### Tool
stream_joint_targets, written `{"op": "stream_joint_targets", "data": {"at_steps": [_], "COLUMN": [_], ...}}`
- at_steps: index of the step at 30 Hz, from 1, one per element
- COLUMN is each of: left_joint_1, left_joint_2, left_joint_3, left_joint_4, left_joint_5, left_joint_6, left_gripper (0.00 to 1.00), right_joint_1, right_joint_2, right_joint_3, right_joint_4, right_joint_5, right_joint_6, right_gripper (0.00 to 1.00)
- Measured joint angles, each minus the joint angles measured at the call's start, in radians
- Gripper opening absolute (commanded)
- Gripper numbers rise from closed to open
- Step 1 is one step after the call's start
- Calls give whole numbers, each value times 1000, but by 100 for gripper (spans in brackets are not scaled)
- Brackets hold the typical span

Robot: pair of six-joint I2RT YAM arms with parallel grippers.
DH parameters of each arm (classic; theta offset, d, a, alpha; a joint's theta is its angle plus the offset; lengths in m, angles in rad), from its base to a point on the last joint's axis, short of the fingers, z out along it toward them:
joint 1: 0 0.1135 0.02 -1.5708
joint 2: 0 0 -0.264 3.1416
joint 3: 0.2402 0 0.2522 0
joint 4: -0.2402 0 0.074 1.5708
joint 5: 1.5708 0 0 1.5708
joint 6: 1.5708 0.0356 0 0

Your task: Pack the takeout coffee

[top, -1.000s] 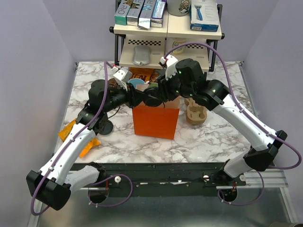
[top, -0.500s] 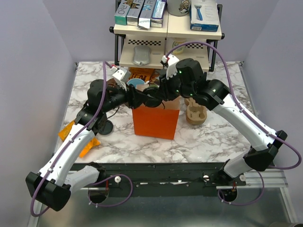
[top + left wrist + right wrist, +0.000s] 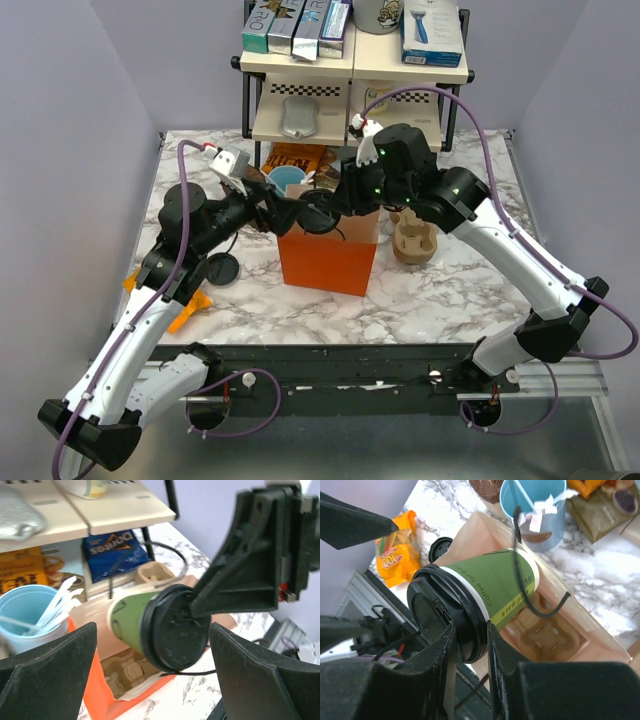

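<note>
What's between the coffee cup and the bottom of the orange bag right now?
A brown pulp cup carrier sits inside the orange bag, below the tilted coffee cup. Both wrist views show it.

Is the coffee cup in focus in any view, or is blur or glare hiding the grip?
Right wrist view: the takeout coffee is sharp, print legible, the right gripper pinching its lid rim; the left gripper's fingers and the black strap loop blur dark. Left wrist view: cup slightly soft, the left gripper open, its fingers dark blurs either side. Top view: even light, no glare, cup mostly hidden by arms.
</note>
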Motion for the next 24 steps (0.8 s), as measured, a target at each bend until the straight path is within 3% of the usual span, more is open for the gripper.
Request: {"op": "stream_joint_targets", "data": {"at_steps": [7,14,24], "left_joint_1": [0,0,0], "left_joint_2": [-47,-37,10], "left_joint_3": [-16,-77,-154], "left_joint_4": [-50,-61,-48], "left_joint_5": [-211,-330,-362], "left_joint_6": [-83,-156,-224], "left_gripper": [99,98,99], "right_joint_1": [-21,-34,-34], "right_joint_2": [-10,-11,29], "right_joint_3": [40,58,26], "right_joint_4": [-80,-127,-122], "right_joint_5": [-13,2,13], "right_joint_6": [130,249,344], "right_gripper": [1,1,1]}}
